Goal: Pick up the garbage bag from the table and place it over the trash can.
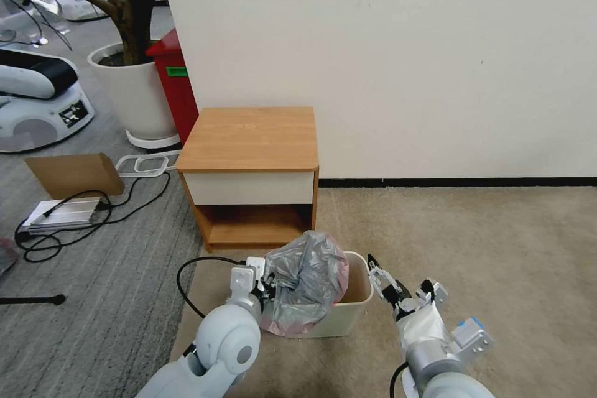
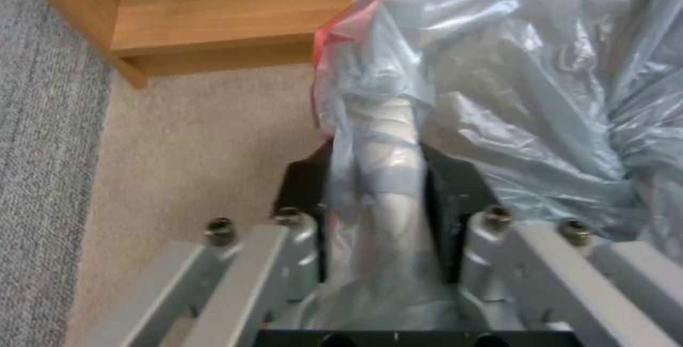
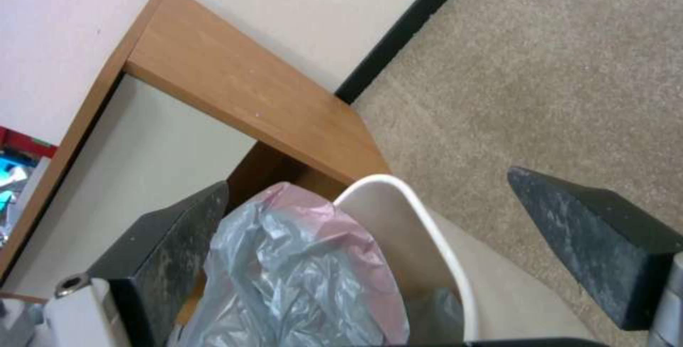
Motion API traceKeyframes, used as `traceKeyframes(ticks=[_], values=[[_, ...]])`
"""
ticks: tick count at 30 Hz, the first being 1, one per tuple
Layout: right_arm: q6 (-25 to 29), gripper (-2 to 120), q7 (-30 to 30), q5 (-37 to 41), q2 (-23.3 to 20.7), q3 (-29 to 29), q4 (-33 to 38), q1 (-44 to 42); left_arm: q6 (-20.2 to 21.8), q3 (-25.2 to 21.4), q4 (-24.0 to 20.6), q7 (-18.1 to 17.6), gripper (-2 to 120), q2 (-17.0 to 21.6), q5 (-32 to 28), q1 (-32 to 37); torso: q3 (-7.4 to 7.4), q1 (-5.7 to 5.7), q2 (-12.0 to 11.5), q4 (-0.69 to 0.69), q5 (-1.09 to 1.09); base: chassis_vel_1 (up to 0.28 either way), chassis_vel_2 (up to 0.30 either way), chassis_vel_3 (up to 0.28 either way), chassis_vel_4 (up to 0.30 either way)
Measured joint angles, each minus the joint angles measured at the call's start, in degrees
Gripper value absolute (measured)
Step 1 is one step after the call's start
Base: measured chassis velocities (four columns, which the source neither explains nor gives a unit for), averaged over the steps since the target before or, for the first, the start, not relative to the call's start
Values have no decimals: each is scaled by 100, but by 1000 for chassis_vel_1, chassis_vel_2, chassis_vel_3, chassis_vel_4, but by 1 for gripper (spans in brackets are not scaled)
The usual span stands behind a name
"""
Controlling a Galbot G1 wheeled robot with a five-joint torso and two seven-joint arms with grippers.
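Observation:
The garbage bag [image 1: 306, 283], crumpled grey film with a pinkish rim, bulges over the left half of the beige trash can [image 1: 356, 298] on the carpet in front of the table [image 1: 249, 137]. My left gripper [image 1: 266, 285] is at the can's left side, shut on the bag. In the left wrist view its black fingers [image 2: 455, 187] pinch a fold of the garbage bag [image 2: 512, 96]. My right gripper [image 1: 398, 275] is open just right of the can. The right wrist view has that gripper [image 3: 366, 184] straddling the trash can rim [image 3: 427, 224], with the garbage bag [image 3: 299, 267] beside it.
The table top is bare. A red bin [image 1: 174, 84] and a white plant pot [image 1: 134, 96] stand behind the table on the left. Cardboard [image 1: 74, 174], a metal bar and black cables [image 1: 93, 214] lie on the grey carpet left. Open beige carpet [image 1: 485, 242] lies to the right.

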Motion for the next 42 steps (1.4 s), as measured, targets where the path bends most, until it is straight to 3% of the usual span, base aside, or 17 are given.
traceKeyframes(ticks=[5, 10, 11, 19, 23, 42], values=[[0, 100, -4, -22, -53, 17, 63, 15, -97, 1, 7, 27, 10, 39, 29, 49, 0, 0, 0, 0, 0, 0, 0, 0, 0], [-15, 100, -17, -76, -122, 6, 108, 95, -508, -13, 41, 343, 9, 71, 287, 120, 0, 0, 0, 0, -1, 0, 0, 0, 0], [-34, 100, -69, -380, -217, -70, 98, 178, -1015, -24, 52, 849, 9, 131, 856, 258, 0, 0, 0, 1, 0, 0, 0, 0, 0], [-104, 100, -676, -1953, -490, -600, -95, 315, -1634, -45, 3, 1381, 9, 224, 1350, 457, 0, 0, 0, 1, 0, 0, 0, 0, 0], [-225, 100, -731, -2382, -597, -847, -145, 426, -1799, -52, -83, 1510, 9, 282, 1420, 471, 0, 0, 0, 1, 0, 0, 0, 0, 0], [-760, 100, -260, -1763, -697, -1051, -289, 1034, -2065, -382, -513, 2043, 9, 410, 1521, 655, 0, 0, 0, 0, -1, 0, 0, 0, 0]])
